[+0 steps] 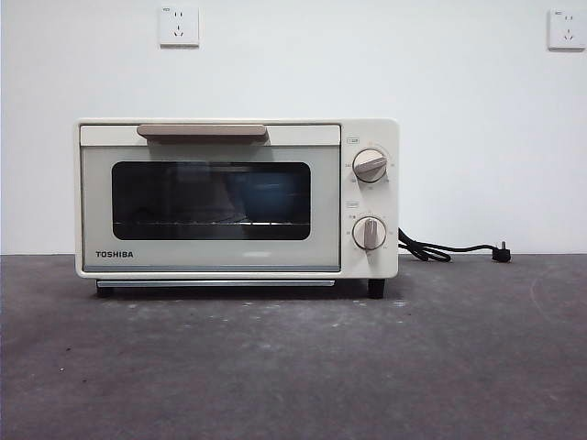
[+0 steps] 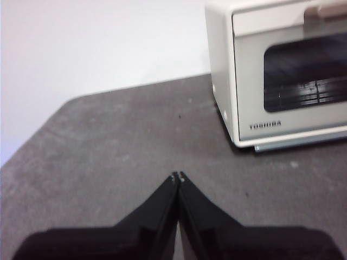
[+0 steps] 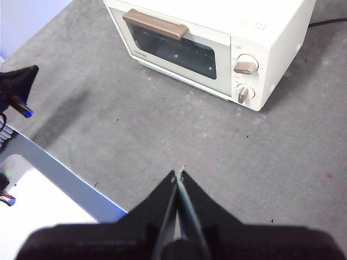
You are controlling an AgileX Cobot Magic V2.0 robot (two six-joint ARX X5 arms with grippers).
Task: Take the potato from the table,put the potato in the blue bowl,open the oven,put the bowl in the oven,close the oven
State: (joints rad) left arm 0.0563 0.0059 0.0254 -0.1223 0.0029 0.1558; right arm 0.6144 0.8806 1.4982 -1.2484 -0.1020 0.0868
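The cream-white TOSHIBA oven (image 1: 237,197) stands at the back of the dark grey table (image 1: 293,367), its door shut and the beige handle (image 1: 202,132) up. Behind the dark glass a dim blue rounded shape, the blue bowl (image 1: 271,194), rests on the rack. The potato is hidden. My left gripper (image 2: 178,176) hovers shut and empty over bare table, to one side of the oven (image 2: 282,76). My right gripper (image 3: 179,173) is also shut and empty, high above the table in front of the oven (image 3: 211,43). Neither gripper shows in the front view.
A black cord with plug (image 1: 449,249) trails from the oven's right side along the wall. Two knobs (image 1: 370,166) sit on the oven's right panel. The table's edge (image 3: 59,168) and the other arm's dark tip (image 3: 19,81) show in the right wrist view.
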